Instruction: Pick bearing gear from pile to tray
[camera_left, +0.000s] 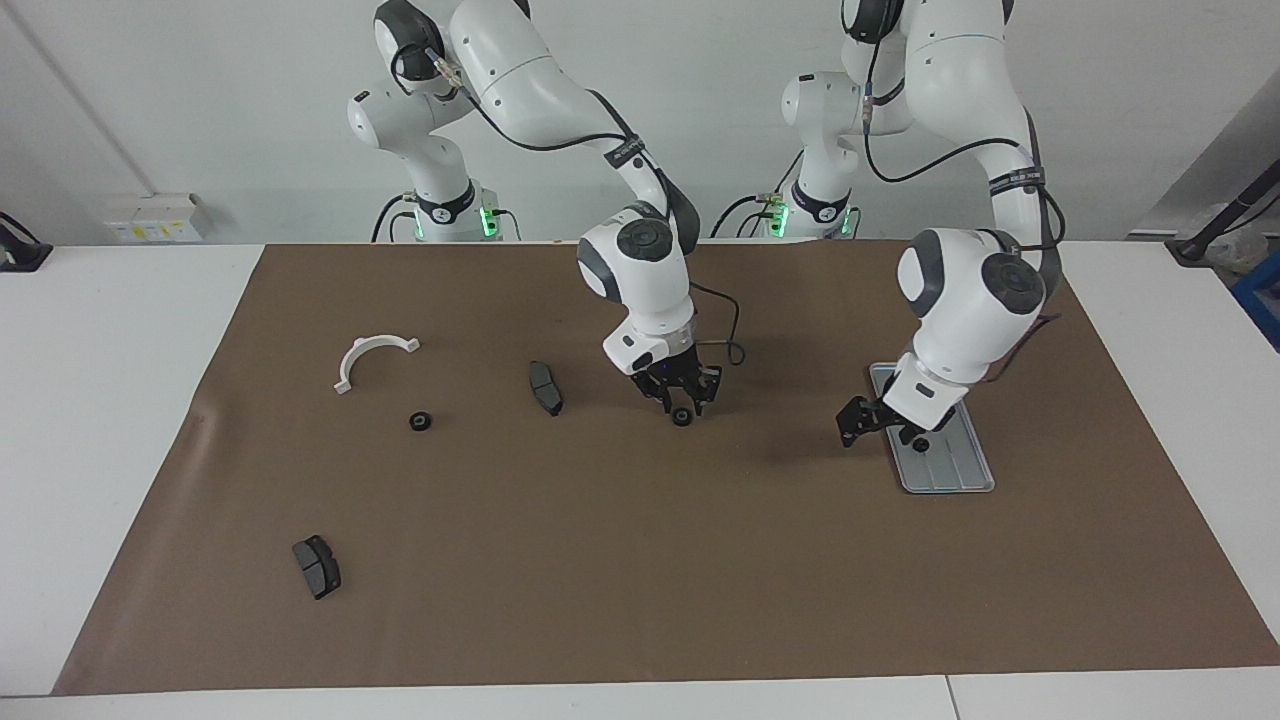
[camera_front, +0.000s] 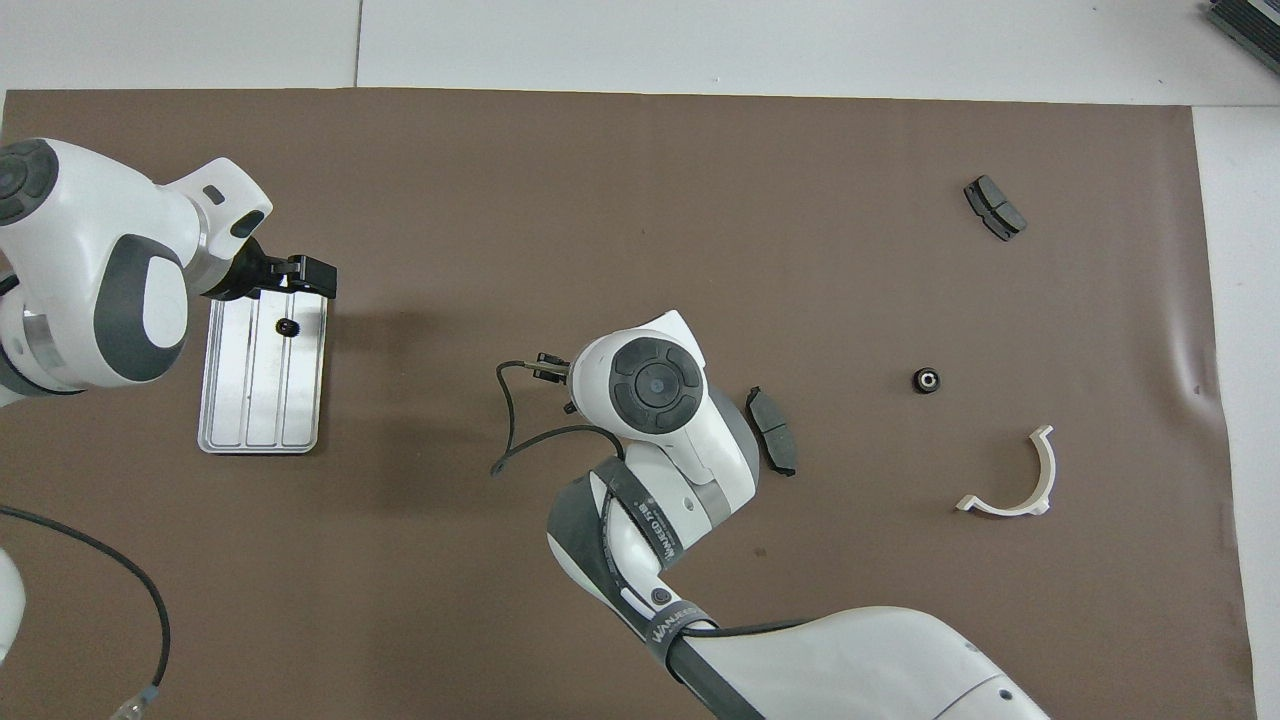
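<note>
Lying on ridged metal tray (camera_front: 262, 400), round black gear (camera_front: 286, 326), left fingers (camera_left: 851, 421) spread, right fingers' (camera_left: 694, 393) state unclear.

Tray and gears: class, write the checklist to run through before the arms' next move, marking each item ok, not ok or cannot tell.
1. One gear lies in the tray: ok.
2. Left gripper is open and apart from that gear: ok.
3. Right gripper is at a second gear at mid-mat; gripped or let go: cannot tell.
4. Third gear lies loose near the white bracket, not in the tray: not ok.
5. Brake pad lies apart from the right gripper: ok.
</note>
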